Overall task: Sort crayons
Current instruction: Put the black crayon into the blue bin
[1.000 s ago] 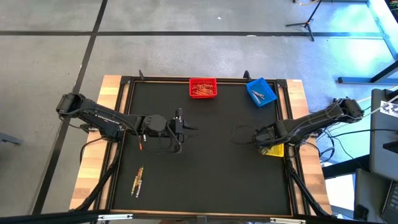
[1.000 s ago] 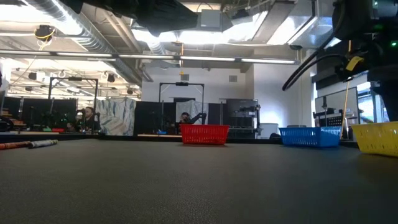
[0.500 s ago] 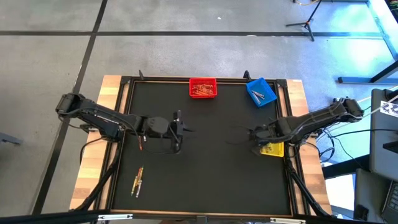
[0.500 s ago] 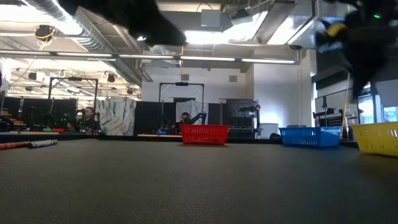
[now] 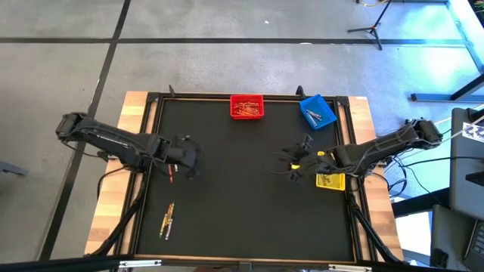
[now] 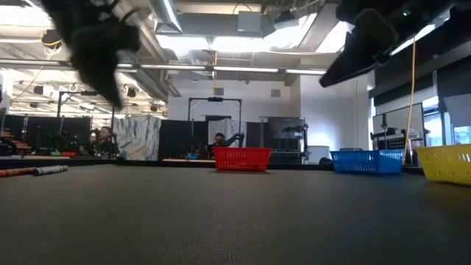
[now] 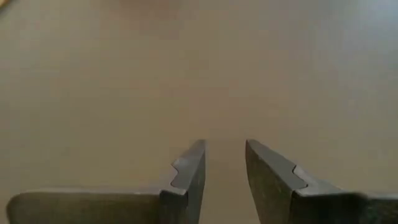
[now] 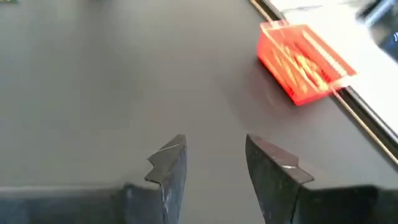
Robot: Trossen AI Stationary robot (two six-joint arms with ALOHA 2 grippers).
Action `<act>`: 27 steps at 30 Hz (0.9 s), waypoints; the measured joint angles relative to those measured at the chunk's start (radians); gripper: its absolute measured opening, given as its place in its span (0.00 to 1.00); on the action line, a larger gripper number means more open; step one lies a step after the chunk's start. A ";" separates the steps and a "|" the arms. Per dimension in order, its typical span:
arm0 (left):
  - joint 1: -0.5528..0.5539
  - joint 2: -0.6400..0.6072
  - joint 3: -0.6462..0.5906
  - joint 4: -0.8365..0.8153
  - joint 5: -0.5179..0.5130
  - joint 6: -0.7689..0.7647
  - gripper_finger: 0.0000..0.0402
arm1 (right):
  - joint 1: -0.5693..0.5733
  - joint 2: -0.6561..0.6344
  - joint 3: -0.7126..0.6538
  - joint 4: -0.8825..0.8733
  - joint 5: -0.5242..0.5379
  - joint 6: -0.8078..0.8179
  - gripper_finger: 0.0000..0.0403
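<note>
The crayons (image 5: pixel 167 219) look light, stiff, prone to rolling; I'd pinch mid-stick; both tools, left (image 7: pixel 224 163) and right (image 8: pixel 214 155), stand apart, empty.

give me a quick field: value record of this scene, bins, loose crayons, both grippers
red bin: far edge of the mat, middle, crayons inside
blue bin: far right corner, crayons inside
yellow bin: right edge, beside the right arm
loose crayons: small cluster on the mat, near left
left gripper: open, empty, over the mat's left side
right gripper: open, empty, over the mat just left of the yellow bin, facing the red bin
mat: black
</note>
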 joint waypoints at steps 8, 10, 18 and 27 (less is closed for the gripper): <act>-0.039 0.067 0.000 -0.328 0.052 -0.382 0.26 | 0.000 0.000 -0.047 0.151 0.003 -0.059 0.40; -0.041 0.091 0.000 -0.332 0.049 -0.434 0.26 | 0.000 0.000 -0.047 0.151 0.003 -0.059 0.40; -0.055 0.229 -0.039 -0.326 0.054 -0.529 0.26 | 0.000 0.000 -0.047 0.150 0.000 -0.057 0.40; -0.056 0.304 -0.109 -0.218 0.128 -0.539 0.26 | 0.000 0.000 -0.047 0.150 -0.001 -0.051 0.40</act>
